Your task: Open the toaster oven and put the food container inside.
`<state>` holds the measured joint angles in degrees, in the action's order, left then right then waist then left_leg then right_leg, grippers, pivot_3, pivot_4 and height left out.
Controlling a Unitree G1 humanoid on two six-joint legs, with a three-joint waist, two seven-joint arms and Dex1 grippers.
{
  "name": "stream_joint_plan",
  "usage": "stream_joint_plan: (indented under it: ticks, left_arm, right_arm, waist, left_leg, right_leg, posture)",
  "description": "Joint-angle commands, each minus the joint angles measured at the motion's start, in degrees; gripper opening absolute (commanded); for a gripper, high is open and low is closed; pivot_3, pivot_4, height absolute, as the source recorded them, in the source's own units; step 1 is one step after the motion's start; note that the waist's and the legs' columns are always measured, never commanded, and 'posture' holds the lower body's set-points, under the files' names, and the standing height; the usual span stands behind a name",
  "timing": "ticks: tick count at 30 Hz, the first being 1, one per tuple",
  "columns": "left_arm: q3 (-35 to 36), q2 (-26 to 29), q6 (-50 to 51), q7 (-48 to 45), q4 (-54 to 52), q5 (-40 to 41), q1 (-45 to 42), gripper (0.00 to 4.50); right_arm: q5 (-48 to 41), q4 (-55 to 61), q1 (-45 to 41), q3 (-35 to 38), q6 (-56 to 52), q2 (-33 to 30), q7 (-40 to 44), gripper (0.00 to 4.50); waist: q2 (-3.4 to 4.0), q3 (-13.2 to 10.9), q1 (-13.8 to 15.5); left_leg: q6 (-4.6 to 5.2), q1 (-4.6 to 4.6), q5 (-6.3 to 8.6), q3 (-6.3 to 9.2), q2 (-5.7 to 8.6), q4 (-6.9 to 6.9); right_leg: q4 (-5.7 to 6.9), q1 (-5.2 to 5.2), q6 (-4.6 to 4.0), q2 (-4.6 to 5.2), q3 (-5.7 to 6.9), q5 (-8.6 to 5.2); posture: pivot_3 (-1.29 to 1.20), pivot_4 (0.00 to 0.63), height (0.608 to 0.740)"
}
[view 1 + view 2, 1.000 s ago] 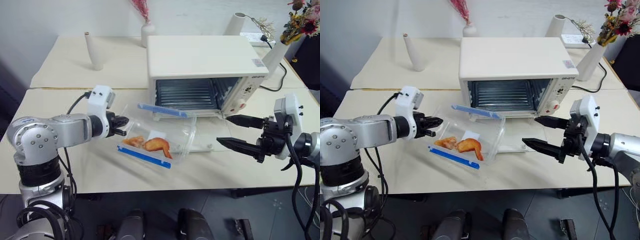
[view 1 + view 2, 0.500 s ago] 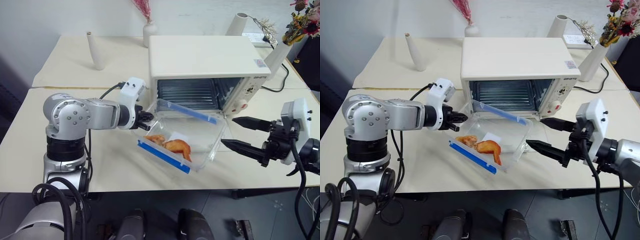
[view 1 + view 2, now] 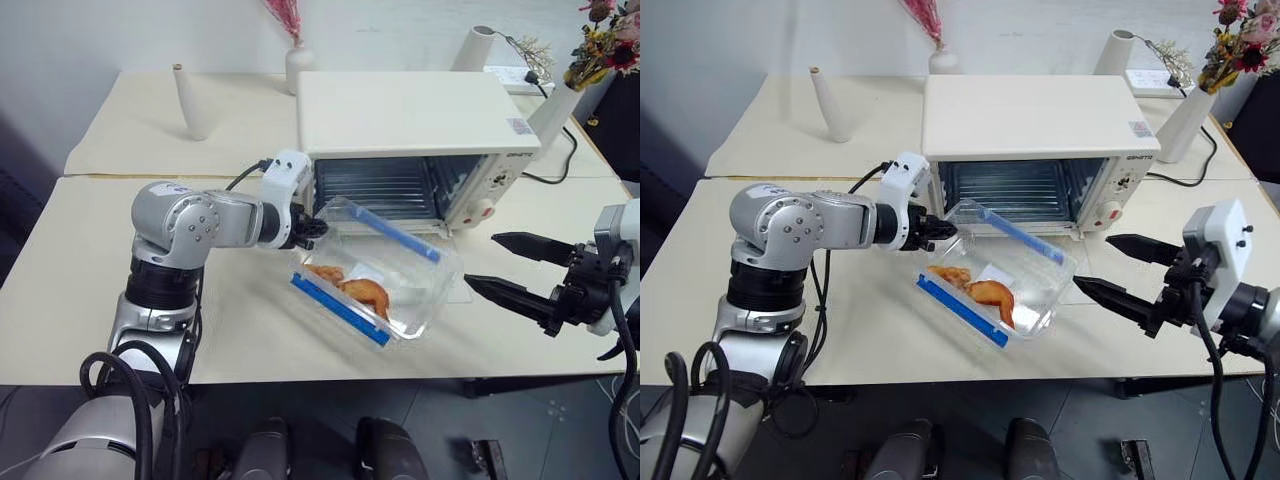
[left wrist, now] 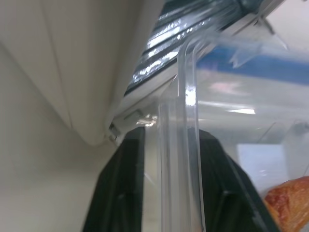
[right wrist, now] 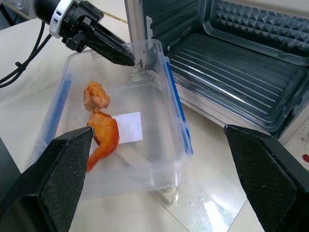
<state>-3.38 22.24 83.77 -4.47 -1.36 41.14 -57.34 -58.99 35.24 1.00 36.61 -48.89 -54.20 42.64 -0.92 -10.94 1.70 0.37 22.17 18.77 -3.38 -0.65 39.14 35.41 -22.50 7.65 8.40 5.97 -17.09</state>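
Note:
The cream-white toaster oven (image 3: 410, 105) stands at the back of the table with its glass door folded down flat and its dark cavity (image 5: 231, 72) exposed. The clear food container (image 3: 385, 275) with blue clip strips lies tilted right in front of the cavity, over the lowered door, with orange-brown food (image 3: 360, 290) inside. My left gripper (image 3: 318, 228) is at the container's left corner. Its black fingers (image 4: 128, 183) straddle the clear rim (image 4: 186, 96), with a thin gap on one side. My right gripper (image 3: 482, 260) hovers open just right of the container, with nothing between its fingers.
A slim white vase (image 3: 188, 100) stands at the back left, and a vase of pink flowers (image 3: 293, 65) stands behind the oven. Two more vases (image 3: 555, 105) and a black cable (image 3: 560, 160) sit to the oven's right. The table's front edge (image 3: 330, 375) runs close below the container.
My left arm has carried the container rightward. Its fingers, shut on the rim before, now stand slightly apart around it. The right gripper stayed open.

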Motion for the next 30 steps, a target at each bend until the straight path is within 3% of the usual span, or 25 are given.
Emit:
stream_joint_plan:
  ticks: [1,2,12,17,18,22,28,30]
  left_arm:
    - [4.2,-0.9,0.2,-0.8,-2.1,-1.0,0.0,2.53]
    - [5.8,-0.9,0.0,-1.1,-3.0,-0.8,0.3,2.78]
    - [18.2,-1.6,-2.4,-7.6,-8.9,4.0,0.4,2.78]
    - [22.1,2.6,-7.5,-18.3,-8.4,9.4,0.3,2.78]
    - [22.7,3.9,-8.4,-20.8,-7.6,10.3,0.5,2.82]
    - [23.5,11.4,-11.3,-35.8,-3.9,14.5,3.1,1.95]
    - [14.4,23.1,-16.7,-56.5,-2.0,12.2,8.4,0.12]
    - [11.2,25.8,-18.9,-61.8,-1.8,10.7,9.3,0.0]
  right_arm:
    - [-0.7,1.0,0.3,2.0,0.7,-0.3,-0.7,4.5]
    - [-0.4,1.0,0.6,1.9,0.7,-0.4,-0.7,4.5]
    - [3.0,-1.6,1.0,1.5,1.4,-1.6,0.5,4.5]
    - [0.0,-1.1,-0.7,3.0,-0.3,-3.0,0.3,4.5]
    - [-1.3,-0.8,-1.0,3.3,-0.9,-3.2,0.2,4.32]
    - [-9.1,1.6,-1.6,4.5,-3.5,-3.4,-1.8,3.27]
    - [-22.8,9.4,2.6,4.1,-4.9,-3.2,-6.3,1.25]
    - [-26.1,11.3,5.2,4.9,-5.1,-3.6,-6.0,0.54]
  waist:
    - [0.0,0.0,0.0]
    - [0.0,0.0,0.0]
    - [-0.01,0.0,0.1]
    - [-0.01,0.0,-0.1]
    - [-0.01,0.0,-0.2]
    - [0.0,0.0,-0.3]
    - [-0.02,0.0,0.1]
    - [-0.03,0.0,0.3]
  left_leg:
    - [0.0,0.0,0.0,0.0,0.0,0.0]
    - [0.0,0.0,0.0,0.0,0.0,0.0]
    - [0.03,0.0,-0.03,0.02,0.0,0.06]
    - [0.02,0.0,-0.05,0.01,-0.01,0.06]
    - [0.02,-0.01,-0.04,0.02,-0.01,0.05]
    - [0.02,-0.01,-0.04,-0.02,-0.03,0.01]
    - [0.03,-0.01,-0.04,0.0,-0.02,0.03]
    - [0.05,0.01,-0.03,0.02,-0.01,0.04]
  right_leg:
    - [0.0,0.0,0.0,0.0,0.0,0.0]
    - [0.0,0.0,0.0,0.0,0.0,0.0]
    - [0.03,0.02,0.0,0.02,0.0,0.0]
    - [0.06,0.0,0.0,0.02,0.0,0.0]
    - [0.06,0.0,0.0,0.01,0.02,0.0]
    - [0.06,-0.04,0.0,-0.01,0.02,0.0]
    - [0.03,0.0,0.0,-0.02,0.02,0.0]
    - [-0.01,0.03,0.0,-0.01,0.03,0.0]
  posture:
    - [0.0,0.15,0.74]
    - [0.0,0.15,0.74]
    - [0.0,0.15,0.74]
    - [0.0,0.15,0.74]
    - [0.0,0.15,0.74]
    - [0.0,0.15,0.74]
    - [0.0,0.15,0.74]
    - [0.0,0.15,0.74]
